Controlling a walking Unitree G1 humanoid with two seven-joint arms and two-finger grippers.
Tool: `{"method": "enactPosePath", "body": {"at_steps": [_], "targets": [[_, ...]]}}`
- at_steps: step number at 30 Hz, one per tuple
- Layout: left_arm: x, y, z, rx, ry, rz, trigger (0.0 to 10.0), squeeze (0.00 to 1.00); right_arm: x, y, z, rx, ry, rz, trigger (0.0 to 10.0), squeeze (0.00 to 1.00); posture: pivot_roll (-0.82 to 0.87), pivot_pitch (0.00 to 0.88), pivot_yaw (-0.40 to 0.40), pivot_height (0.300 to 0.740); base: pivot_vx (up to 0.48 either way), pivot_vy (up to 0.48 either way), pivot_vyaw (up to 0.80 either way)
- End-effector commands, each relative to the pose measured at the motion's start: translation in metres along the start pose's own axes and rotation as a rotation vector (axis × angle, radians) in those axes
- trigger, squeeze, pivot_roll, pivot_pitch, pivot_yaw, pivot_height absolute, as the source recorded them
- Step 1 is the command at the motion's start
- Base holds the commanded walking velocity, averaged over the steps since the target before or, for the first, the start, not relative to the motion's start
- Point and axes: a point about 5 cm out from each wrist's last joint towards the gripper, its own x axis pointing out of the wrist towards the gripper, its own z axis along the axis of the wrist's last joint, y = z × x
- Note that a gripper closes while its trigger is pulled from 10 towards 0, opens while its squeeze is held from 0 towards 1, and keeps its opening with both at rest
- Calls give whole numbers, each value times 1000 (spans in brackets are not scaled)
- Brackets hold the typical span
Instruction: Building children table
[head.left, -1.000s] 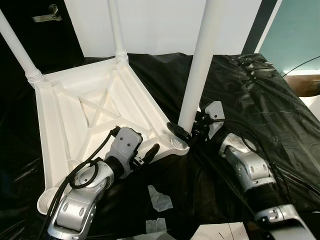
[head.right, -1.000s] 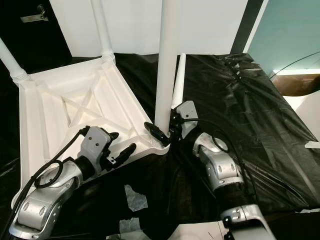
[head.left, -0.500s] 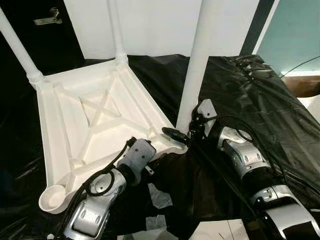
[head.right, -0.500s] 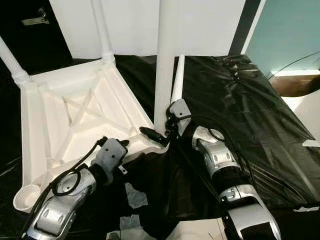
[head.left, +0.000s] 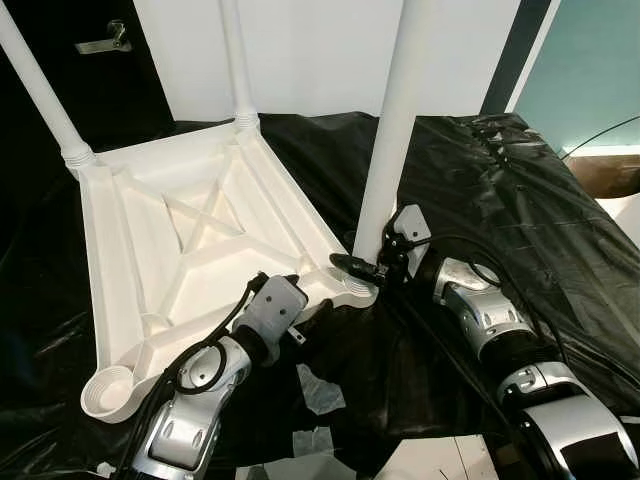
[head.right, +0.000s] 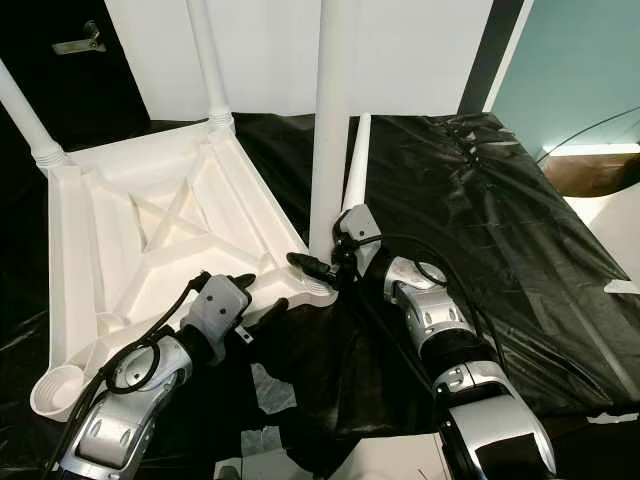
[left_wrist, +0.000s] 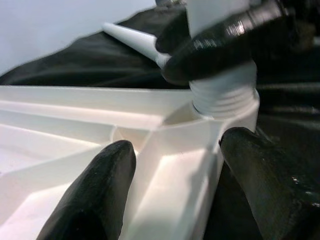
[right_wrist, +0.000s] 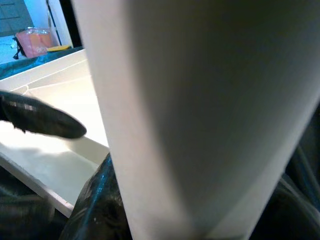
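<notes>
The white children's tabletop (head.left: 150, 250) lies upside down on black plastic sheeting. Two legs stand at its far corners. A third white leg (head.left: 395, 130) stands upright in the near right corner socket. My right gripper (head.left: 362, 268) is shut on this leg just above its threaded collar (left_wrist: 225, 97). My left gripper (head.right: 256, 297) is open at the tabletop's near rim (left_wrist: 185, 165), close to that corner. One of its fingers (left_wrist: 95, 195) is inside the rim and the other outside. The near left corner socket (head.left: 107, 391) holds no leg. A loose leg (head.right: 356, 160) lies behind the upright one.
Crinkled black sheeting (head.left: 500, 190) covers the surface all around. Torn paper scraps (head.left: 322, 388) lie near my left arm, and a white sheet (head.left: 440, 465) sits at the front edge. A white wall and a dark door with a handle (head.left: 100, 42) stand behind.
My left gripper has moved down slightly at the tabletop's near edge, and its fingers straddle the rim. The right gripper stays on the leg. The camera has shifted slightly.
</notes>
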Motion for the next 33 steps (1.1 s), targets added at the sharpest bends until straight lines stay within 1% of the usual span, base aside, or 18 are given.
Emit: {"method": "enactPosePath", "body": {"at_steps": [1,2,3,5,6,7,8,9,12,13,14,15,17,19,21,23,26,33], "targets": [[0,6,-1,1,-7,133,10000,0,2,0,0,23,-5,-26,1569,0,130,0,-21,740,0,0,0],[1,6,1,-4,-18,129,10000,0,4,1,-1,36,-8,-64,10000,0,128,0,-22,740,0,0,0],[1,6,1,-4,-18,129,10000,0,4,1,-1,36,-8,-64,10000,0,128,0,-22,740,0,0,0],[2,5,2,-6,-28,127,10000,0,7,3,-3,44,10,-138,10000,0,129,0,-25,740,0,0,0],[2,5,2,-6,-28,127,10000,0,7,3,-3,44,10,-138,10000,0,129,0,-25,740,0,0,0],[2,5,2,5,-34,129,10000,0,9,4,-6,40,28,-187,10000,0,127,0,-29,740,0,0,0],[2,5,2,5,-34,129,10000,0,9,4,-6,40,28,-187,10000,0,127,0,-29,740,0,0,0],[2,5,2,11,-38,129,10000,0,10,8,-7,34,31,-224,10000,0,130,0,-31,740,0,0,0],[2,6,2,13,-41,131,10000,0,13,18,-16,63,47,-387,10000,0,131,0,-33,740,0,0,0],[2,6,2,13,-41,131,10000,0,13,18,-16,63,47,-387,10000,0,131,0,-33,740,0,0,0],[1,7,3,9,-48,131,10000,0,13,19,-21,110,56,-507,10000,0,131,0,-33,740,0,0,0],[1,7,3,9,-49,132,10000,0,12,20,-21,112,53,-556,10000,0,133,0,-35,740,0,0,0],[1,7,3,9,-49,132,10000,0,12,20,-21,112,53,-556,10000,0,133,0,-35,740,0,0,0],[0,8,2,12,-47,131,10000,0,11,23,-24,134,55,-653,10000,0,137,0,-34,740,0,0,0],[0,8,2,12,-47,131,10000,0,11,23,-24,134,55,-653,10000,0,137,0,-34,740,0,0,0],[-1,10,3,13,-46,132,10000,0,14,35,-24,162,46,-658,10000,0,134,0,-34,740,0,0,0],[-2,12,3,13,-46,136,10000,0,15,39,-22,165,41,-655,10000,0,133,0,-32,740,0,0,0],[-2,13,3,19,-44,136,10000,0,12,37,-16,166,12,-688,10000,0,131,0,-31,740,0,0,0]]}}
